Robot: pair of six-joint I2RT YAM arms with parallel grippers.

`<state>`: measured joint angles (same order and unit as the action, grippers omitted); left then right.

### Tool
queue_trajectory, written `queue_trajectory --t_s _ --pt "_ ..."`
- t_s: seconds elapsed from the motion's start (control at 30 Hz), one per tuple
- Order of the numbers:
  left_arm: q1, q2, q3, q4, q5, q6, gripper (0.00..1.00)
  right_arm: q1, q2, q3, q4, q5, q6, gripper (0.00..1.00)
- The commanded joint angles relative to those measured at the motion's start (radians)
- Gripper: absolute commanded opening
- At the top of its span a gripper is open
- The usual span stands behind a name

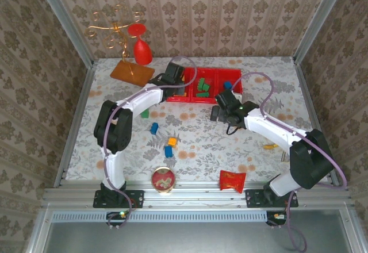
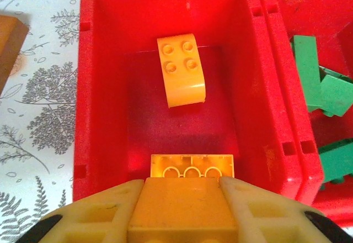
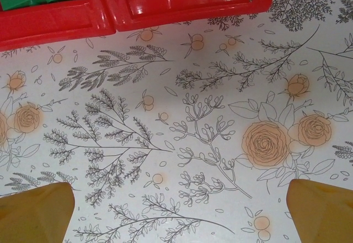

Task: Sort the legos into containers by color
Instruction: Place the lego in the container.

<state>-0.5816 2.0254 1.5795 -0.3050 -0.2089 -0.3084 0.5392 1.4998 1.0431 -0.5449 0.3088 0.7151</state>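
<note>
The three joined red containers [image 1: 214, 73] stand at the back middle of the table. My left gripper [image 1: 175, 76] [image 2: 182, 184] hangs over the left bin [image 2: 105, 88], shut on an orange lego [image 2: 192, 167] whose smooth side faces the camera. Two more orange legos lie on that bin's floor. Green legos [image 2: 320, 88] [image 1: 202, 86] fill the middle bin and a blue lego [image 1: 228, 84] lies in the right one. My right gripper [image 1: 220, 104] [image 3: 179, 215] is open over bare floral tablecloth just in front of the bins [image 3: 182, 3].
Loose legos lie on the cloth: green [image 1: 145, 114], blue [image 1: 154, 128], orange [image 1: 172, 141], and blue; a slim yellow [image 1: 269, 146] thing lies at the right. A gold wire stand on an orange base [image 1: 132, 72] is at the back left. A round tin [image 1: 163, 180] and a red packet [image 1: 232, 180] sit near the front edge.
</note>
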Motion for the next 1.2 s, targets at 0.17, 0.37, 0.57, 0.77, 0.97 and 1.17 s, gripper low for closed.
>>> queue_trajectory --t_s 0.17,0.37,0.57,0.77,0.97,1.17 --pt "0.009 0.063 0.101 -0.054 -0.036 0.032 0.35 0.025 -0.024 -0.004 -0.01 0.069 0.026 1.0" --pt "0.008 0.069 0.107 -0.058 -0.038 0.023 0.42 0.03 -0.038 -0.009 -0.018 0.083 0.026 1.0" --pt "0.008 0.052 0.102 -0.06 -0.047 0.022 0.51 0.031 -0.041 -0.009 -0.018 0.086 0.026 1.0" --pt "0.006 0.003 0.08 -0.052 -0.042 0.017 0.53 0.036 -0.044 -0.006 -0.02 0.089 0.026 1.0" --pt "0.002 -0.104 -0.006 -0.019 -0.05 0.006 0.61 0.038 -0.051 -0.006 -0.027 0.102 0.027 1.0" --pt "0.003 -0.248 -0.14 0.009 -0.088 -0.011 0.74 0.039 -0.062 -0.008 -0.03 0.117 0.028 1.0"
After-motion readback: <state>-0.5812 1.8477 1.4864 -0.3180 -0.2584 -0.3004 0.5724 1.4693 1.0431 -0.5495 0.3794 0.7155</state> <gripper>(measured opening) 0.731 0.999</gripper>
